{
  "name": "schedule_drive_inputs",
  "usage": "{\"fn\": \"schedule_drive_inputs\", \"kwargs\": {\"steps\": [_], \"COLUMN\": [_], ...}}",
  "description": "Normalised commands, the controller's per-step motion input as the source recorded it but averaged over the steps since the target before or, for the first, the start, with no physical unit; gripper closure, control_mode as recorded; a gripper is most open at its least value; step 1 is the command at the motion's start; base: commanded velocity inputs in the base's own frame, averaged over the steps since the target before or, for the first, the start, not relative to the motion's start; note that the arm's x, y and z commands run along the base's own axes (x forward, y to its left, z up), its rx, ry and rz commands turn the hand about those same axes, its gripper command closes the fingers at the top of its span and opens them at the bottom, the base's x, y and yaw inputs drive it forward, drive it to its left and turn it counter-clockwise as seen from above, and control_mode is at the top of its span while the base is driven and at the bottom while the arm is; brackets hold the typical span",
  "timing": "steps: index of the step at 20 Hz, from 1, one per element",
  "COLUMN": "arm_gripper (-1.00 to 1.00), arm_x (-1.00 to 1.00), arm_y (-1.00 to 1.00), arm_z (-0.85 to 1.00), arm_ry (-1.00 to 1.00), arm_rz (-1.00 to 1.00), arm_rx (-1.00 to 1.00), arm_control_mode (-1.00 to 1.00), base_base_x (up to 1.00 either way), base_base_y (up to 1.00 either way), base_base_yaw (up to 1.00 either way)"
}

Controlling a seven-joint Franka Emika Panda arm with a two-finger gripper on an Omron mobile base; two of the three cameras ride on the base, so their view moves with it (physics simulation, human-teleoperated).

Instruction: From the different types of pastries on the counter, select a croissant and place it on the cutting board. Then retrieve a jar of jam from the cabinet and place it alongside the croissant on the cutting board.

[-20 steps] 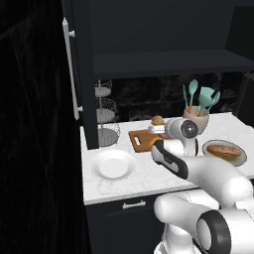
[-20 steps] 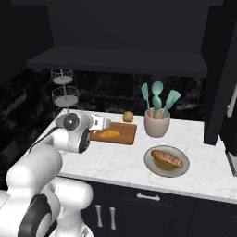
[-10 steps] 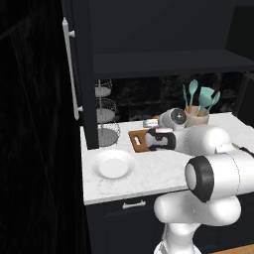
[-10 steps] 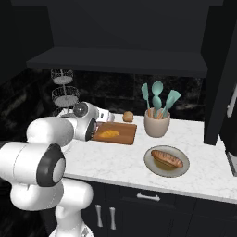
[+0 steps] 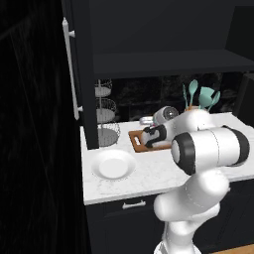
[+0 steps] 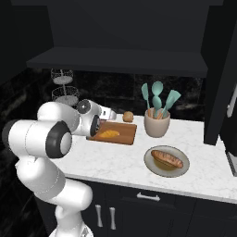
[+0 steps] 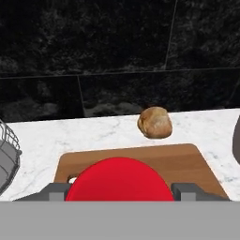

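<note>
Just beyond the cutting board [image 7: 187, 161], a round bun [image 7: 154, 122]; wire basket [image 7: 7, 154] beside.

— Where do the base cameras stand?
— Behind the arm, left and right, both looking down at the cutting board [image 5: 140, 144] [image 6: 121, 135].
— And the hand one?
— Close above that board [image 7: 187, 161], facing the dark wall.

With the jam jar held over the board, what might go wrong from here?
1. The pincer holds the jar of jam above the handle end of the cutting board; released too far that way, it may land partly off the edge.
2. The croissant already lies on the board, so a low approach might knock it.
</note>
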Motion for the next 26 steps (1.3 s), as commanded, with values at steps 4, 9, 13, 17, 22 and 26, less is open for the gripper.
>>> {"fn": "schedule_drive_inputs", "kwargs": {"steps": [4,9,13,17,22,26], "arm_gripper": [1.00,1.00,1.00,1.00,1.00,1.00], "arm_x": [0.01,0.16,0.30,0.42,0.00,0.00], "arm_y": [0.01,0.05,-0.03,-0.24,-0.07,-0.56], "arm_z": [-0.22,-0.13,-0.06,0.00,-0.07,-0.59], "arm_ry": [0.08,0.10,0.00,0.00,-0.01,0.02], "arm_rz": [0.02,0.04,0.00,-0.01,0.01,0.11], "arm_rx": [0.09,0.10,0.00,0.00,0.00,0.00], "arm_control_mode": [-1.00,-1.00,-1.00,-1.00,-1.00,-1.00], "base_base_x": [0.00,0.00,0.00,0.00,0.00,0.00], "base_base_y": [0.00,0.00,0.00,0.00,0.00,0.00], "base_base_yaw": [0.00,0.00,0.00,0.00,0.00,0.00]}}
